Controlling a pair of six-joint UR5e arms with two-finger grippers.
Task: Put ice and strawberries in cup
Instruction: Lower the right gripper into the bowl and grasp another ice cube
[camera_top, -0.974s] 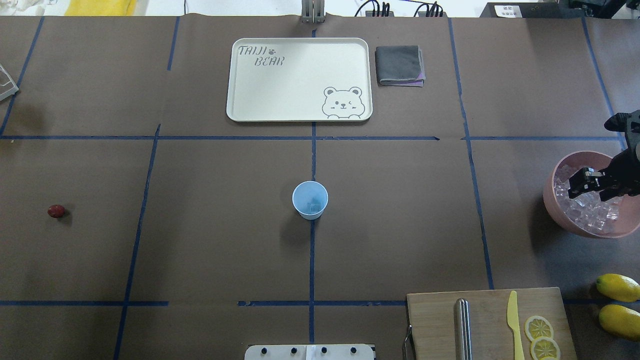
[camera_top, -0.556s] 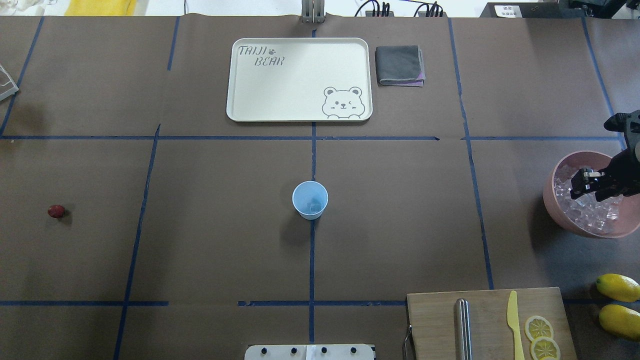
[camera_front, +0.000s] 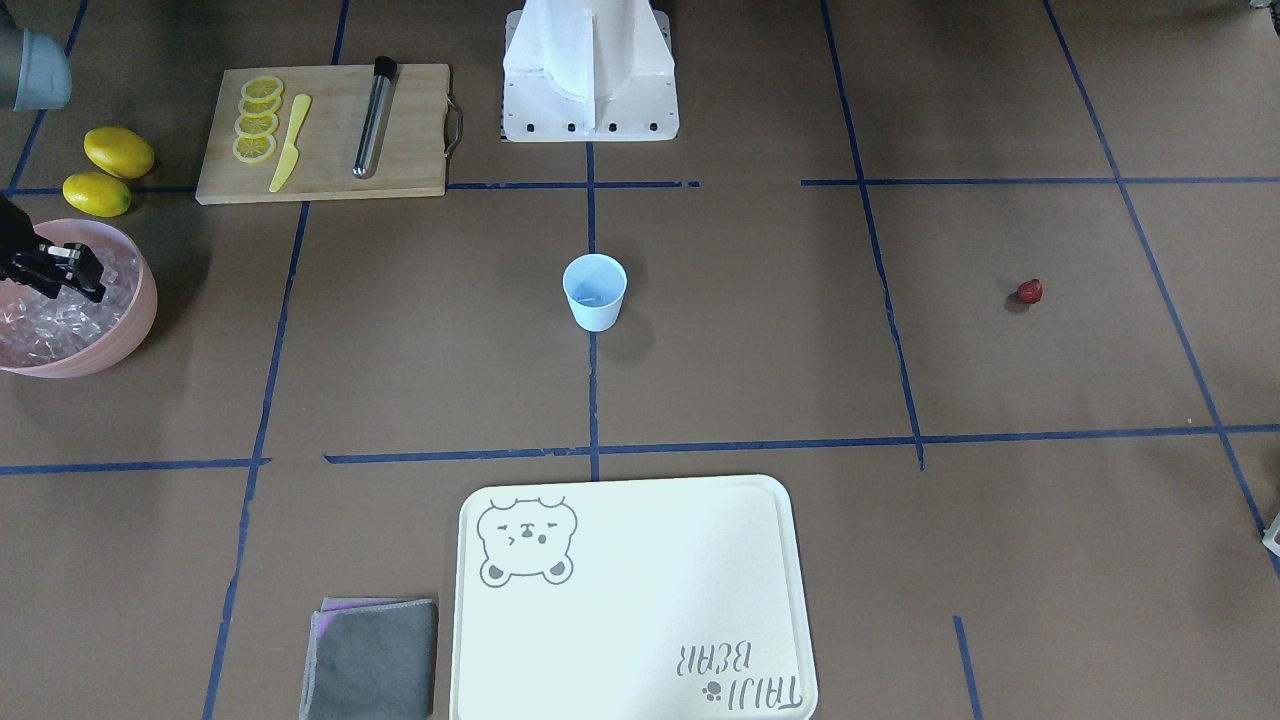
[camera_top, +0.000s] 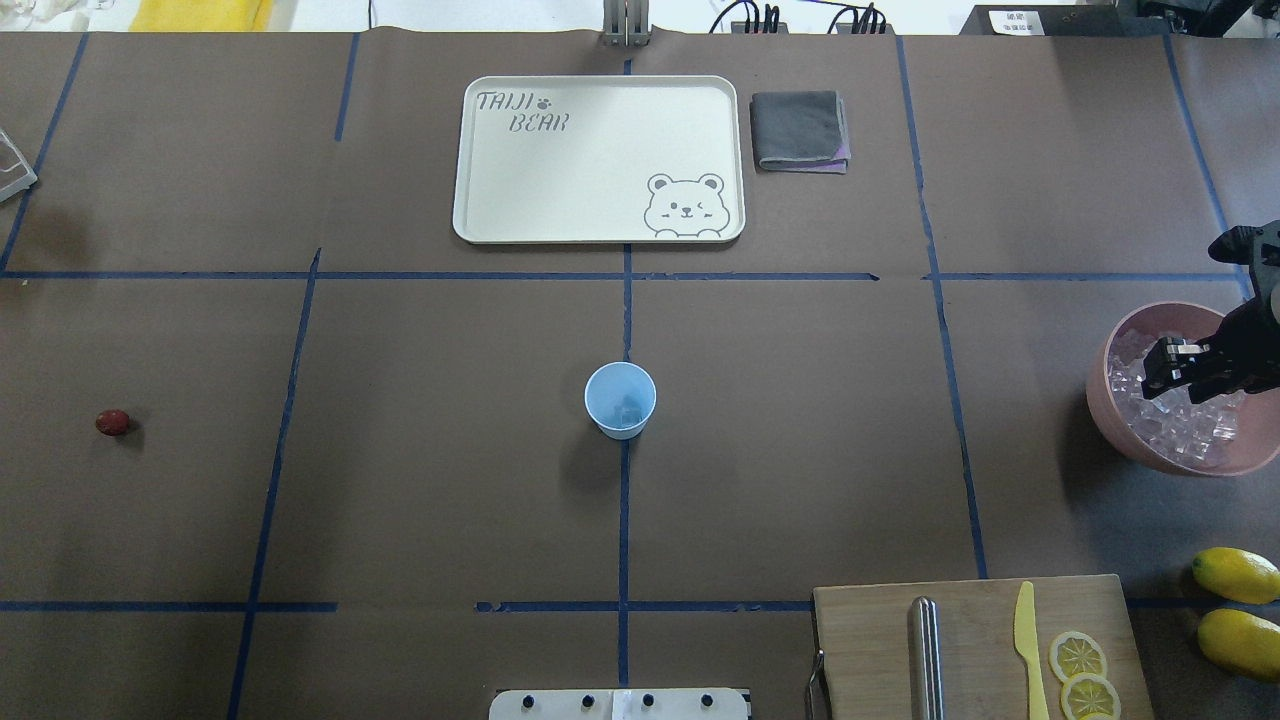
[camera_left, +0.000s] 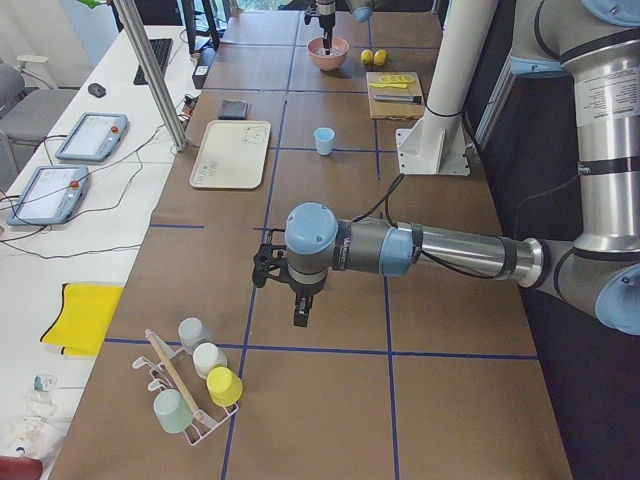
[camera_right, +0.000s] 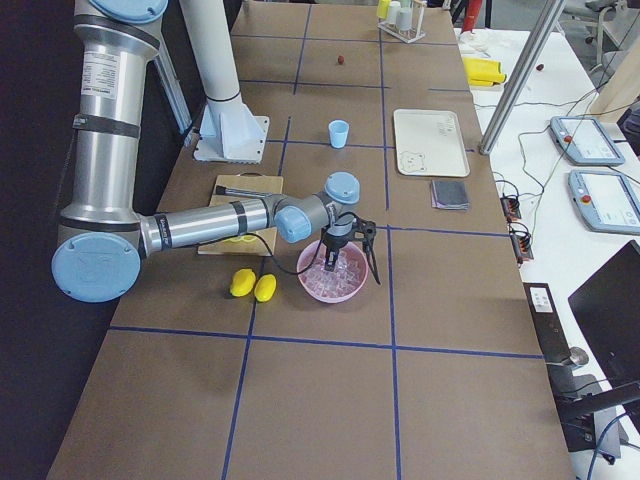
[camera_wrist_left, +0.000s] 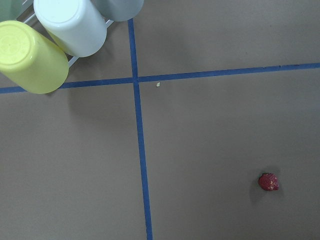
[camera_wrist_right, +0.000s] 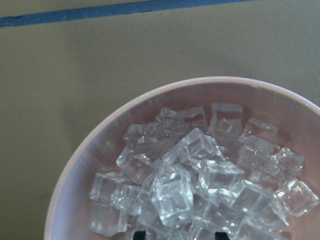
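in the overhead view, nearest at the lower right, one board (camera_top: 970, 640) carries one yellow knife (camera_top: 1027, 640) and one steel rod (camera_top: 925, 655). the front view counts four lemon slices (camera_front: 258, 105) on it. two whole lemons (camera_top: 1235, 574) lie just beside it at the right edge. these look like set dressing for the drink, not part of this step.

at mid-frame one blue cup (camera_top: 620, 399) stands upright on the centre tape line, probably so that either arm can reach it. something pale and glassy shows inside, likely a cube. far to its left lies one strawberry (camera_top: 112, 422), alone on the paper and well apart from the cup. the left wrist view looks straight down at it, so the left gripper (camera_left: 300, 312) seems parked above that side for the berry. whether its fingers are spread or closed cannot be told.

at the right edge one pink bowl (camera_top: 1105, 425) holds the ice (camera_wrist_right: 172, 200), too many cubes to count. the right gripper (camera_top: 1158, 366) hangs low over the heap, fingers spread with cubes between the tips and nothing pinched, likely lining up a pick.

farthest, at the top, sit one bear tray (camera_top: 600, 160) and one folded grey cloth (camera_top: 798, 130), just beside each other. the left side view also shows a rack with four cups (camera_left: 205, 385).
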